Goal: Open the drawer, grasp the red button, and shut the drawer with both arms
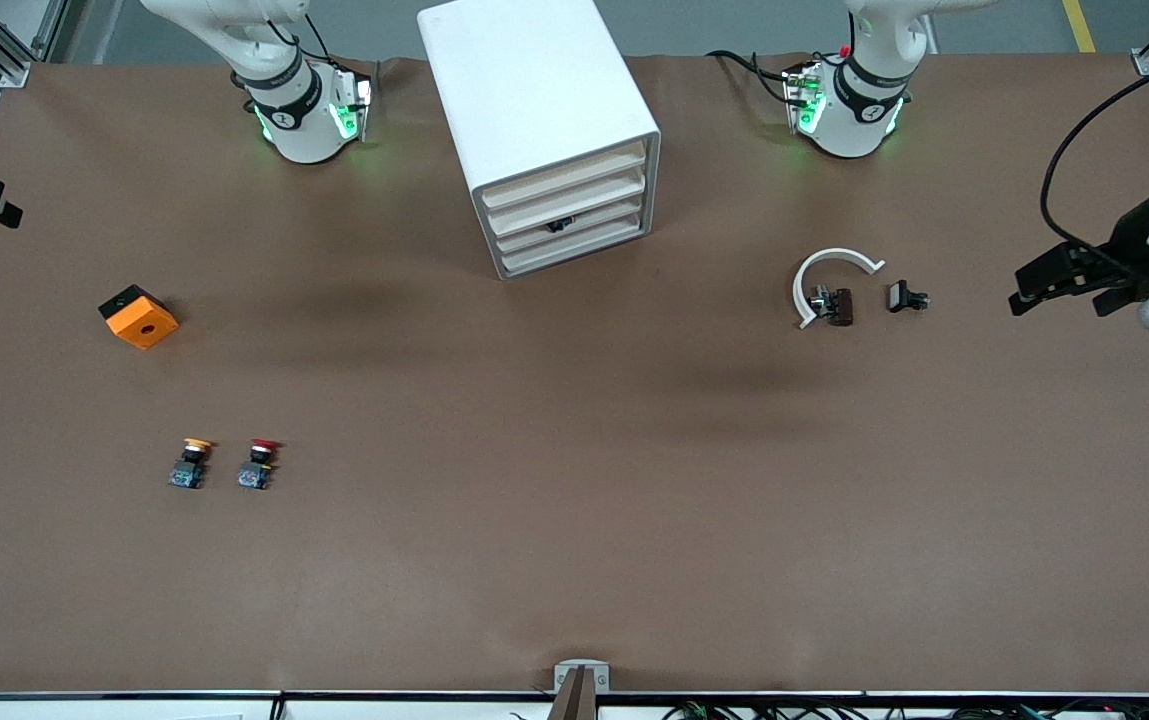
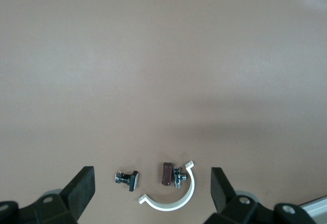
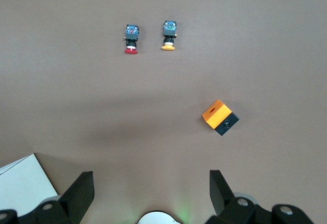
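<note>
Brown tabletop (image 1: 574, 480): 1 cabinet (image 1: 534, 110) with 4 shut drawers (image 1: 566, 210); 2 buttons, red-capped button (image 1: 258, 465) beside yellow-capped one (image 1: 190, 464); 1 orange cube (image 1: 139, 317). Left gripper (image 2: 152, 183) and right gripper (image 3: 151, 185) are seen wide open, empty.

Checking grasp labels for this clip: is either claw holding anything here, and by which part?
Nothing is held. The left claw hangs open over the brown table near a white curved clip; the right claw is open too.
</note>
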Tool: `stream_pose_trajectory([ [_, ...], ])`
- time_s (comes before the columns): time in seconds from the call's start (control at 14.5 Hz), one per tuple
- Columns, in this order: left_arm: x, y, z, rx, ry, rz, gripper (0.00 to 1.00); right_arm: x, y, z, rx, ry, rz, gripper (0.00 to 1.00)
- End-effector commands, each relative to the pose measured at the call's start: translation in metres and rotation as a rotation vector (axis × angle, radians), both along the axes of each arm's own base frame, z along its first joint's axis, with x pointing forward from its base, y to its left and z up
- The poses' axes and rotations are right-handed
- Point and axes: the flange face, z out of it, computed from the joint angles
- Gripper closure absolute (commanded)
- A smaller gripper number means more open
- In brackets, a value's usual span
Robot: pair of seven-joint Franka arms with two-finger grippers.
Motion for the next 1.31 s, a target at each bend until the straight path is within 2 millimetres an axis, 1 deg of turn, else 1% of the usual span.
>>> stream_pose_trajectory([
  [0.0, 0.000, -0.001, 0.029, 0.042, -0.058, -0.020, 0.00, -0.009, 0.001, 0.001, -0.022, -0.020, 0.011, 0.00],
  [0.14, -0.002, -0.001, 0.041, 0.049, -0.069, -0.021, 0.00, -0.011, 0.000, 0.003, -0.032, -0.029, 0.046, 0.00],
  [0.41, -0.006, -0.006, 0.045, 0.045, -0.055, -0.027, 0.00, -0.015, 0.001, 0.001, -0.034, -0.044, 0.036, 0.00],
  [0.55, -0.006, -0.005, 0.046, 0.050, -0.045, -0.027, 0.00, -0.015, 0.004, 0.002, -0.037, -0.052, 0.040, 0.00],
  [1.24, -0.009, -0.006, 0.041, 0.051, 0.000, -0.034, 0.00, -0.012, 0.004, 0.002, -0.045, -0.058, 0.041, 0.00],
])
